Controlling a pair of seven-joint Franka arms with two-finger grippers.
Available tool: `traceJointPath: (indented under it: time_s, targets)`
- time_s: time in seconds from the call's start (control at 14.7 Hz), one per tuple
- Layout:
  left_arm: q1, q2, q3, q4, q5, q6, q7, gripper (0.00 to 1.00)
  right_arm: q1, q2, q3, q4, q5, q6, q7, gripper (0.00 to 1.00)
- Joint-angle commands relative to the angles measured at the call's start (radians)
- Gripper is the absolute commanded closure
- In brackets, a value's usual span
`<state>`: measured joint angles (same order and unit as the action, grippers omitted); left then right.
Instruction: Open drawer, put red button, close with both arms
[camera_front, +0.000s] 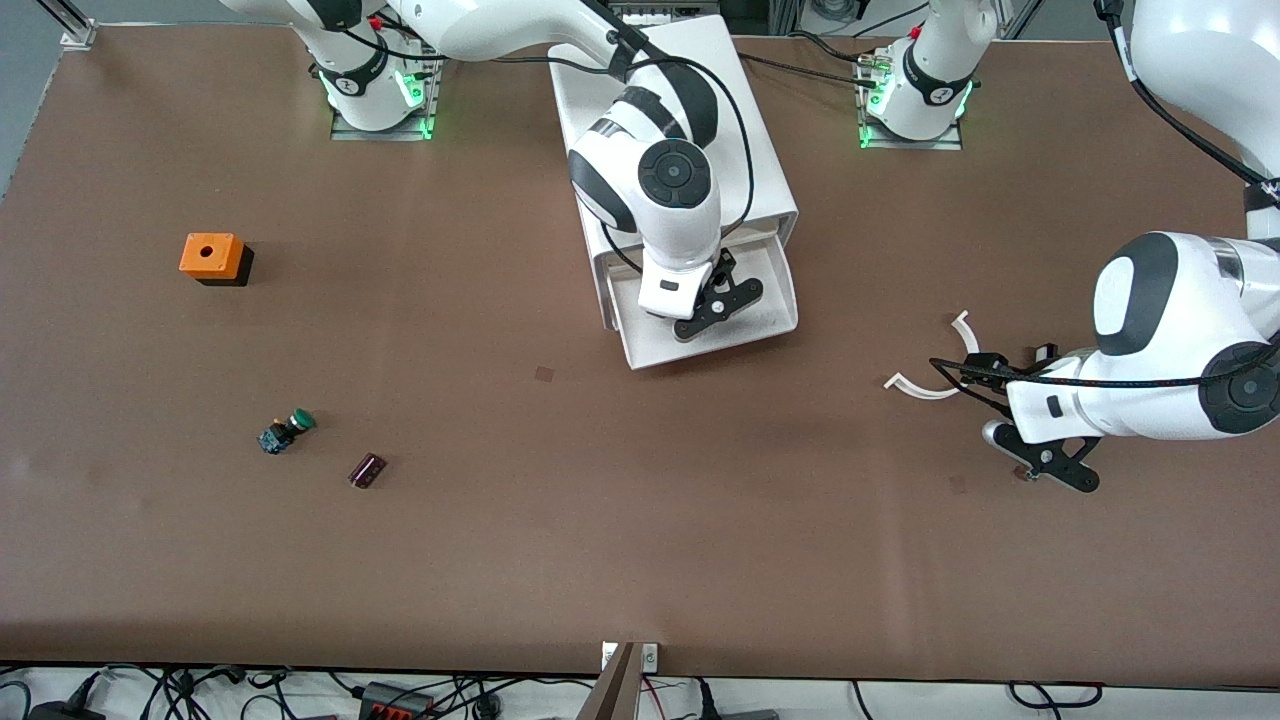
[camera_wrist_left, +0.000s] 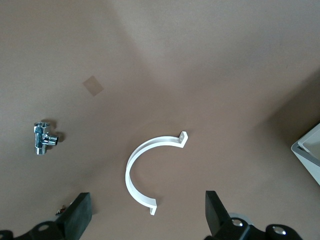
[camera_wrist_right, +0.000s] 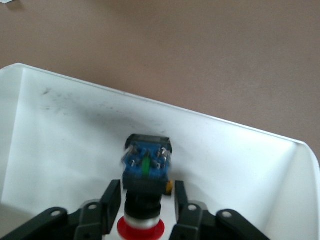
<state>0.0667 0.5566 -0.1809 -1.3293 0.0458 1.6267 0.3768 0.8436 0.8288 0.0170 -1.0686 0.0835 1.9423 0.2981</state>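
The drawer (camera_front: 776, 318) stands pulled out of the white cabinet (camera_front: 735, 120) at the middle of the brown desk (camera_front: 600, 520), its open tray facing the front camera. The right pincer (camera_front: 722, 298) hangs over this tray. In the right wrist view its fingers (camera_wrist_right: 111, 200) sit on either side of the red button (camera_wrist_right: 145, 192), opening around the black body, with the red cap toward the wrist and the blue base pointing down at the tray floor. The button looks to be just above the floor rather than resting on it, though the blur makes that hard to judge.

The left pincer (camera_front: 1050, 468) hovers well above the desk toward the left arm's end, its fingers (camera_wrist_left: 77, 215) spread wide and holding nothing. Under it lies a white curved clip (camera_wrist_left: 145, 172), with a small chrome fitting (camera_wrist_left: 42, 138) nearby.

Toward the right arm's end lie an orange box (camera_front: 213, 257), a green button (camera_front: 288, 430) and a purple cylinder (camera_front: 367, 470), the last two nearer the front camera.
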Motion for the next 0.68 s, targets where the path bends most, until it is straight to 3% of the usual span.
traceJointPath:
  time_s: [0.0, 0.14, 0.34, 0.61]
  targets:
    - [-0.002, 0.009, -0.002, 0.007, 0.023, 0.002, -0.004, 0.0, 0.005, 0.012, 0.001, 0.039, 0.002, -0.02, 0.021, 0.0]
    - [-0.001, 0.022, -0.002, 0.009, 0.025, 0.01, 0.013, 0.0, 0.005, 0.007, -0.006, 0.041, 0.004, -0.011, 0.024, 0.0]
    - [0.002, 0.028, -0.002, 0.007, 0.022, 0.027, 0.008, 0.0, -0.029, 0.003, -0.009, 0.137, 0.005, -0.013, 0.064, 0.0]
    - [0.002, 0.026, -0.006, -0.022, -0.04, 0.085, -0.151, 0.0, -0.165, -0.054, -0.011, 0.165, -0.001, -0.087, 0.052, 0.0]
